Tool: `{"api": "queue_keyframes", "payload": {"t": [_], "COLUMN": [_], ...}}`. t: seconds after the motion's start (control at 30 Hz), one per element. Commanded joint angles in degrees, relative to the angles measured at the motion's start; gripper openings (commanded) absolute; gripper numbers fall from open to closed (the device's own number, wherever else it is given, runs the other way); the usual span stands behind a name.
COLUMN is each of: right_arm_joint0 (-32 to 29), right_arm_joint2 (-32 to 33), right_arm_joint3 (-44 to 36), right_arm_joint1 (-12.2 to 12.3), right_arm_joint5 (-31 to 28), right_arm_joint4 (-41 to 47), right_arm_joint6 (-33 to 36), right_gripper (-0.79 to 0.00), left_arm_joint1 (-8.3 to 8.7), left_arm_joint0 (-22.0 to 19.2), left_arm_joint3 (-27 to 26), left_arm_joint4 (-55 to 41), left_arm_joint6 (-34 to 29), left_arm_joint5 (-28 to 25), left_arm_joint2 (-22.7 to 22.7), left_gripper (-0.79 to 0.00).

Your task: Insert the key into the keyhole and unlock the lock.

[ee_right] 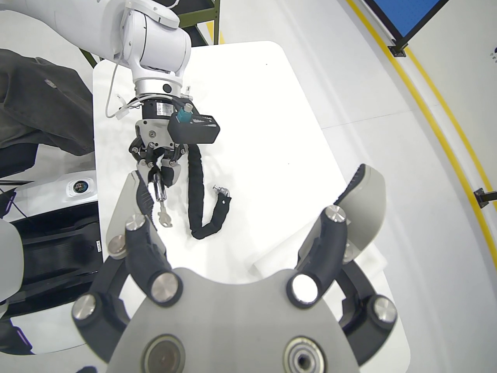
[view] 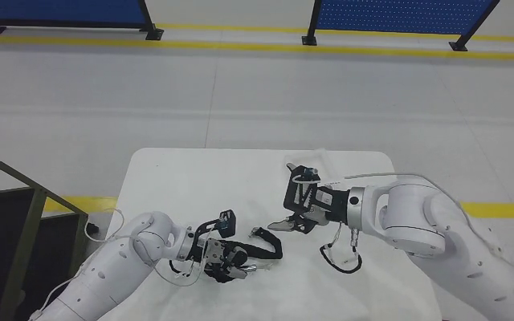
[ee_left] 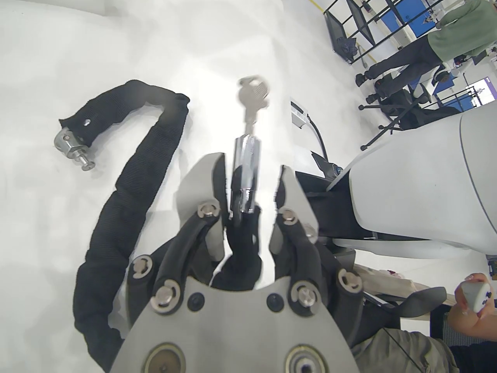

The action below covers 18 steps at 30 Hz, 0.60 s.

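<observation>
Between left gripper's (ee_left: pixel 250 174) open fingers, the lock (ee_left: pixel 244 157) lies loose (key (ee_left: pixel 253 93) already in). Right gripper (ee_right: pixel 248 196) gapes, free to turn it.

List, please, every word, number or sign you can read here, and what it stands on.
None reads clearly.
Sticker above the left hand: too small to read.
Head of the key, in the lock: any stamping blurred.
White label beyond the key: blurred.
</observation>
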Motion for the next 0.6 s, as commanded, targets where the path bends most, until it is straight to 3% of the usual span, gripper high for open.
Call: {"api": "queue_keyframes", "payload": {"t": [0.0,0.33,0.57], "right_arm_joint0": [-0.4,2.3,9.5], "right_arm_joint2": [0.1,-0.9,-3.3], "right_arm_joint3": [0.5,6.0,14.5], "right_arm_joint1": [-0.1,-1.3,-3.0], "right_arm_joint5": [-0.3,-4.0,-9.9], "right_arm_joint4": [0.2,2.2,8.5], "right_arm_joint6": [-0.5,-3.1,-3.4], "right_gripper": [0.0,0.0,0.0], "left_arm_joint1": [0.1,1.52,1.78], "left_arm_joint0": [-0.7,-5.2,-13.9], "left_arm_joint3": [0.0,-6.6,-3.5], "left_arm_joint4": [-0.9,-8.9,-8.7], "left_arm_joint6": [0.2,6.3,4.8], "left_arm_joint5": [0.0,0.0,0.0], "left_arm_joint2": [0.0,-6.6,-10.5], "left_gripper": [0.0,0.0,0.0]}}
